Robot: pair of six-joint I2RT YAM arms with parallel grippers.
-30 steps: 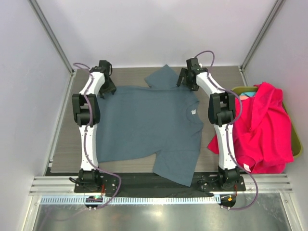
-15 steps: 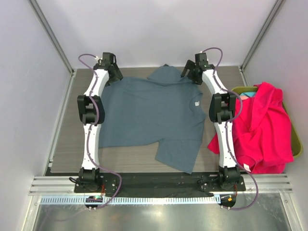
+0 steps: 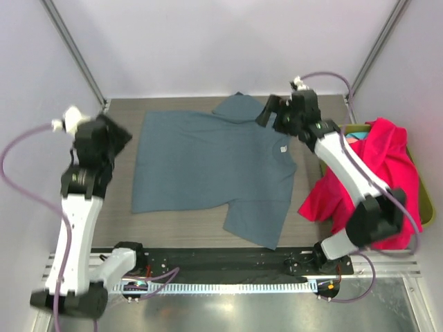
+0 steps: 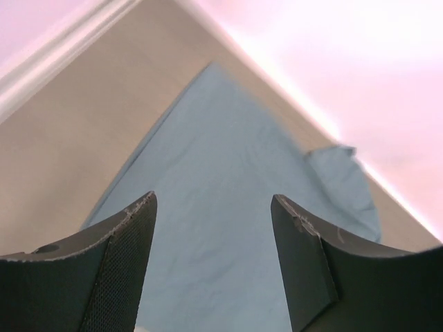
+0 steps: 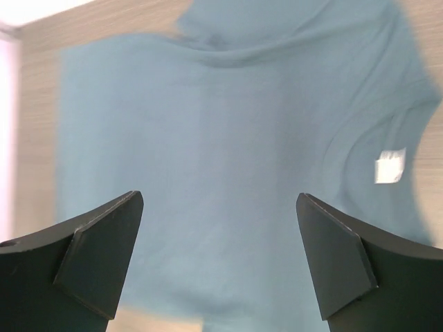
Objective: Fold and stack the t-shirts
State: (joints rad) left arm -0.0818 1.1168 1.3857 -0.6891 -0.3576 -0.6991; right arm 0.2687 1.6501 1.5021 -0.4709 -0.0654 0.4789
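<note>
Pink-red t-shirt (image 3: 387,160) drapes olive bin (image 3: 428,206) beside grey-blue t-shirt (image 3: 208,166)

No words, numbers or signs could be read anywhere. Only one small white label (image 3: 284,148) was seen, sewn at the neck of the grey-blue t-shirt (image 3: 208,162). In the right wrist view it was shown as a plain white patch, too small and blurred for any print to be made out.
</note>
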